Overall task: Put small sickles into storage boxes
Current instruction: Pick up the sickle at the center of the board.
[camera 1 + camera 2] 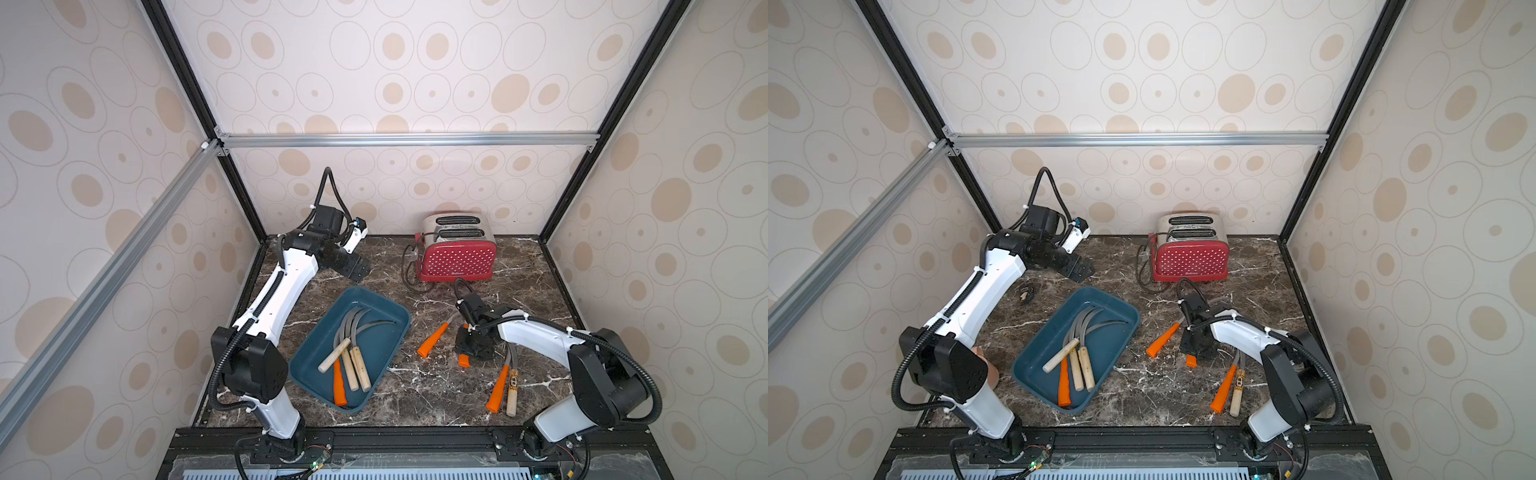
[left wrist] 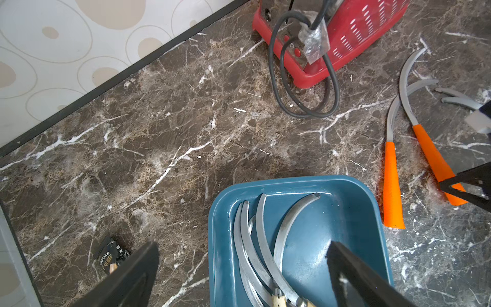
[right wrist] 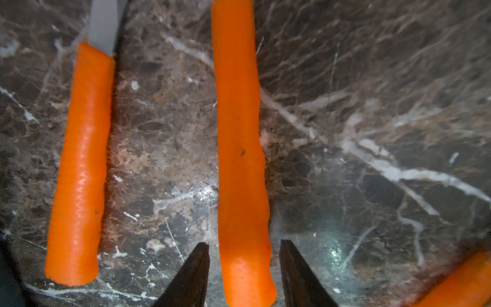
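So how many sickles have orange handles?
4 orange-handled sickles: one in the teal tray, one beside it, one under the right end effector, one nearer the front. Others may hide.

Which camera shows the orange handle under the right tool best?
The right wrist view: the orange handle is large and sharp, lying between the open tips of the right tool with gaps both sides. In both top views only its end peeks out beneath the tool. The left wrist view shows it small, its end covered.
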Motion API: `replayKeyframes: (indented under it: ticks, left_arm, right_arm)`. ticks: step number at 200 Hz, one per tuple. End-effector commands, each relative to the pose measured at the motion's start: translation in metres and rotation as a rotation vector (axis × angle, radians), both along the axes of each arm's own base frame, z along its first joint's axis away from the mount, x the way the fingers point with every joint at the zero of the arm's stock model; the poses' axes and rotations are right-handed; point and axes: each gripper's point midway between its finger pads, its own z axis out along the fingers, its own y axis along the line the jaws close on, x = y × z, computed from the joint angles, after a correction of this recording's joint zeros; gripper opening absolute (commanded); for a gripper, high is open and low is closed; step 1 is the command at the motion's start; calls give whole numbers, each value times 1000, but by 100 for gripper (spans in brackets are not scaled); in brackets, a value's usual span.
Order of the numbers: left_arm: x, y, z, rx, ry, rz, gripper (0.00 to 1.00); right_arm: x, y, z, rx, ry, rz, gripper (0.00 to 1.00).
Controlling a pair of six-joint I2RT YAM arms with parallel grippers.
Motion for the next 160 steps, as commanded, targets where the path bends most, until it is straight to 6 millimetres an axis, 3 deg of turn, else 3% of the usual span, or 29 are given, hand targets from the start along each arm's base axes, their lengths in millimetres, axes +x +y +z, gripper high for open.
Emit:
replayKeyframes:
  ticks: [1, 160]
  left_arm:
    - [-3, 0, 10, 5, -33, -24, 99]
    - [-4, -3, 16, -8, -38, -37, 99]
  right_arm:
    - [-4, -2, -4, -41, 24, 1, 47]
    - [-9, 1, -23, -72, 63, 8, 43]
